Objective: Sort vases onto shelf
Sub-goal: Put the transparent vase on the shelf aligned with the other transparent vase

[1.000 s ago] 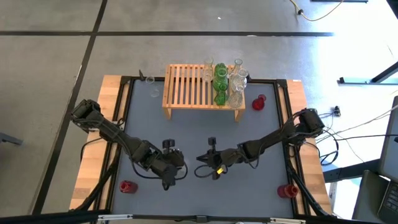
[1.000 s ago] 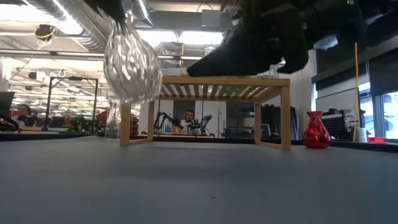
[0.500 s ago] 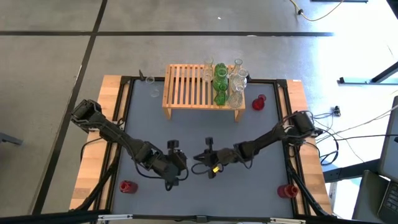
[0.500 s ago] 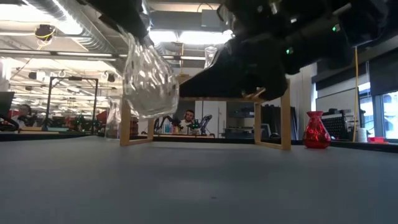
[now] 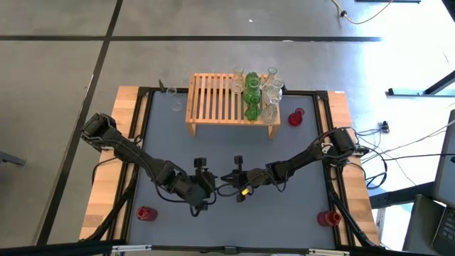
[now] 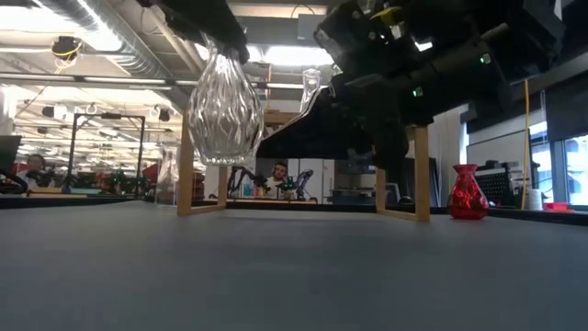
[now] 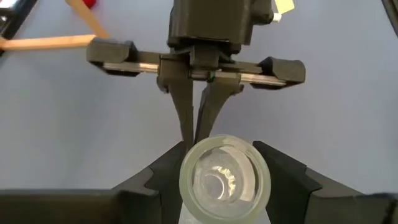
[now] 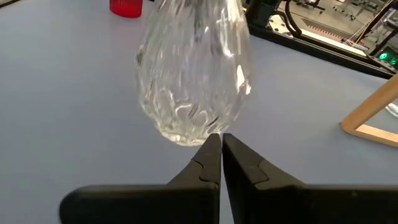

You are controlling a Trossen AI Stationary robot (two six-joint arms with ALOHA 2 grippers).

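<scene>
Low view: left end effector (image 6: 223,41) holds clear vase (image 6: 225,115) aloft.

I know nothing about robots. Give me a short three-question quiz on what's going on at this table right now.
1. True or false: the left hand holds the clear vase up off the table.
2. The fingers of the right hand are: A) spread wide around the vase, B) shut together, their tips at the vase's body, C) gripping a red vase.
3. Fill in: the vases already on the shelf stand crowded at its ____ end in the high view.

Key: 1 true. 2 B. 3 right.
</scene>
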